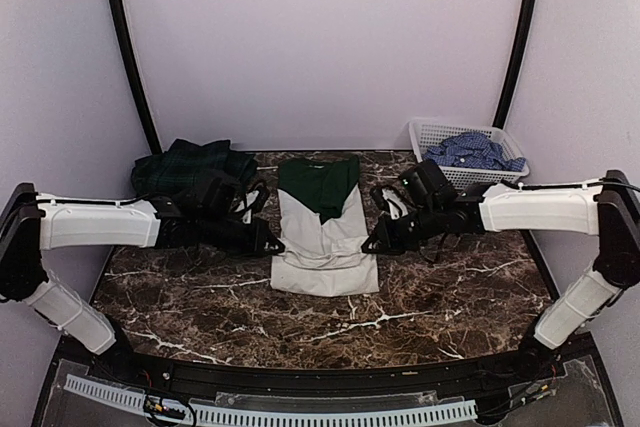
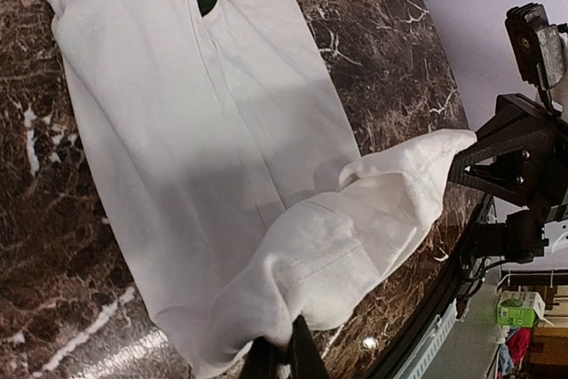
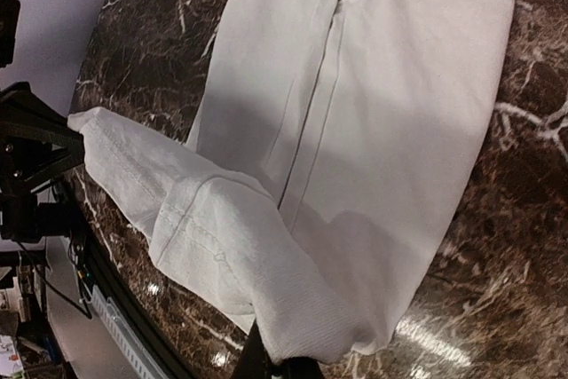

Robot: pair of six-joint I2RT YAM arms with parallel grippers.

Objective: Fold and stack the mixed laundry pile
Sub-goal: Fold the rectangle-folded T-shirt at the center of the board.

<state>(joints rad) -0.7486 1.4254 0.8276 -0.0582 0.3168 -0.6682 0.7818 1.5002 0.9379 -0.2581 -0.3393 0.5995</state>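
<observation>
Folding of the white garment with the dark green top (image 1: 322,237) is in hand. It is laid flat at the centre of the marble table (image 1: 440,297), collar toward 12 o'clock and hem toward 6 o'clock. The left gripper (image 1: 274,245) is clenched on the hem end at the garment's 9 o'clock side, and the right gripper (image 1: 371,244) on the hem end at its 3 o'clock side. In both wrist views the pinched hem is raised and curled over the body of the cloth. The dark green plaid garment (image 1: 190,169) is set at 10 o'clock. The blue check shirt (image 1: 472,150) is held in the white basket (image 1: 428,132) at 2 o'clock. For the next move, both hem ends are to be carried level toward 12 o'clock and laid near the green part. Unequal travel is judged likely to skew the crease.
</observation>
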